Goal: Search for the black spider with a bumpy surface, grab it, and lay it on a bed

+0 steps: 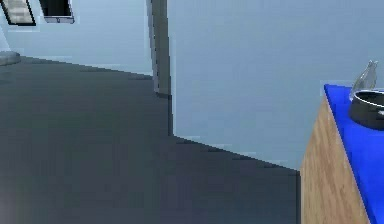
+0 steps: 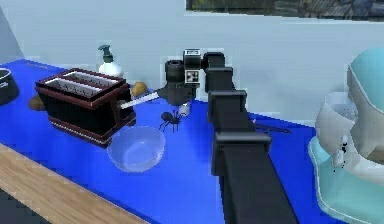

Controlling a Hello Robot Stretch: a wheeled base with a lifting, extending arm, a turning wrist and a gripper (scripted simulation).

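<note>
Right, in the arm side view your tool (image 2: 176,106) sits at the far end of the arm (image 2: 235,130), directly above a small black spider (image 2: 169,121) w/ thin legs. Whether the spider rests on the blue tabletop (image 2: 190,175) or hangs just off it is unclear, so you can't tell if the tool has hold of it, nor read its grip state. The spider's between a dark red toaster (image 2: 85,100) and the arm, near a clear glass bowl (image 2: 136,150). A soap dispenser (image 2: 106,62) stands behind the toaster, and there's a pale mixer (image 2: 352,130) at the view's right. Fwd view: dark floor (image 1: 100,150), pale walls (image 1: 250,60), dark pot (image 1: 368,106) on the tabletop.
</note>
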